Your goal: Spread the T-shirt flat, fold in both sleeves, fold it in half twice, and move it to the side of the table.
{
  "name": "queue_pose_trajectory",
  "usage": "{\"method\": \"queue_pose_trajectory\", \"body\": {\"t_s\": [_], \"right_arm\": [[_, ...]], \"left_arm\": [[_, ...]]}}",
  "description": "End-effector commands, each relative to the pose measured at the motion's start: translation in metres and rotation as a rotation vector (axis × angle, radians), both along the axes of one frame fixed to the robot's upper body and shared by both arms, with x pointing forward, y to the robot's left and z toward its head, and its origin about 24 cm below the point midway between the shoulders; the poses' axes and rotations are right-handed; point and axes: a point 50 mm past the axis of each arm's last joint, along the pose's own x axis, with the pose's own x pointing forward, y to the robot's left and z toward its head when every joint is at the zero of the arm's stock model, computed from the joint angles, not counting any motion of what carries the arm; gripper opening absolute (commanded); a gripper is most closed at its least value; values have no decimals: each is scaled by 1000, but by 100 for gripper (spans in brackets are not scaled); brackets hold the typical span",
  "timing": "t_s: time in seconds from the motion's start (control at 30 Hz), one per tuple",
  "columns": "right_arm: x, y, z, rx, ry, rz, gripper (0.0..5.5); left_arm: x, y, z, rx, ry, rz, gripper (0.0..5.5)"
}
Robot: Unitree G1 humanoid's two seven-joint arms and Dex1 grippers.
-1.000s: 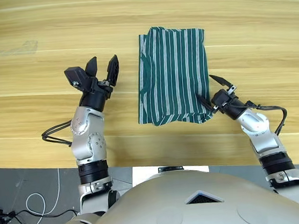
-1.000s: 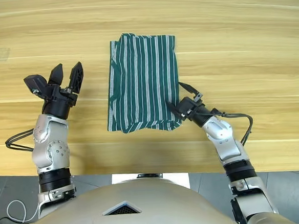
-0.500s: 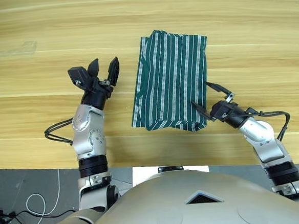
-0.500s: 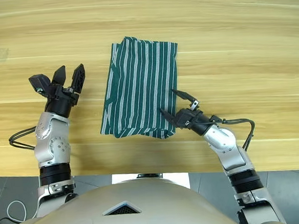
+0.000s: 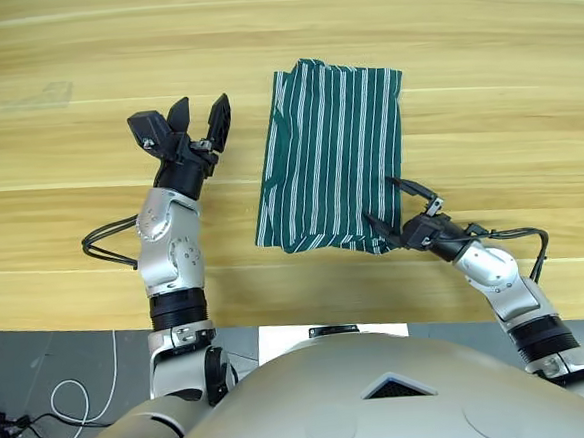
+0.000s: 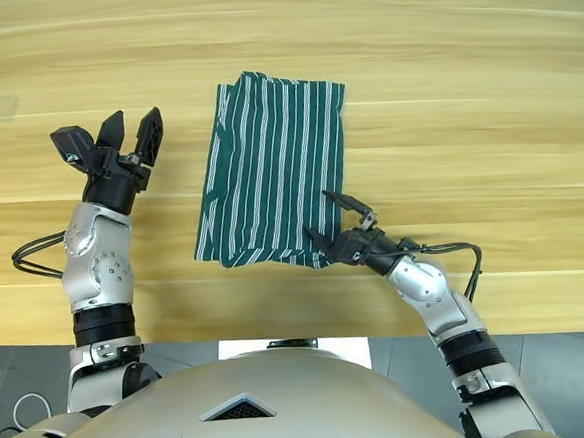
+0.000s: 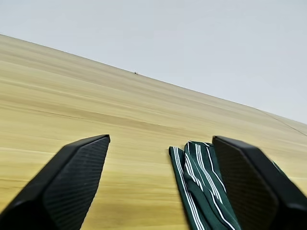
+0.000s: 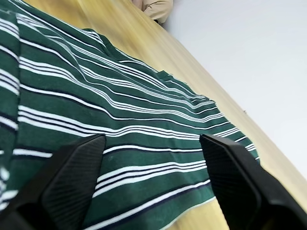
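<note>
Green striped T-shirt (image 5: 333, 156): folded into a compact rectangle on the wooden table (image 5: 80, 53), towards its near edge.
Change: the shirt's near edge has slid to the robot's left, skewing the rectangle; the right gripper (image 5: 378, 200) followed its near right corner.
Meaning: folding looks finished; the shirt is probably just being adjusted where it lies.
Right fingers: spread wide, straddling that corner, touching the cloth without pinching it.
Left gripper (image 5: 204, 103): fingers wide apart, empty, just beside the shirt.

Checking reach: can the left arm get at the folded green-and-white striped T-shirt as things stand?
Probably yes. The open left gripper is beside the green-and-white striped T-shirt, off its left edge, with bare wooden table between them. The right gripper sits at the shirt's near right corner, out of the way.
</note>
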Motion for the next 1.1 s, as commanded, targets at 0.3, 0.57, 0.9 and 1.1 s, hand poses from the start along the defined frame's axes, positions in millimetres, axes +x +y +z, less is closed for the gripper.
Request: {"method": "queue_pose_trajectory", "body": {"t_s": [0.3, 0.57, 0.9, 1.1], "right_arm": [[37, -78, 76, -212, -419, -126, 363], [44, -82, 68, -544, -630, 44, 363], [11, -62, 43, -474, -581, 393, 363], [-18, -69, 22, -504, -355, 508, 363]], "left_arm": [[-31, 48, 27, 1099, -455, -173, 397], [-78, 63, 8, 1674, -527, -721, 397], [-116, 34, -11, 1587, -717, -1051, 397], [-106, 29, -9, 1567, -743, -1039, 397]]}}
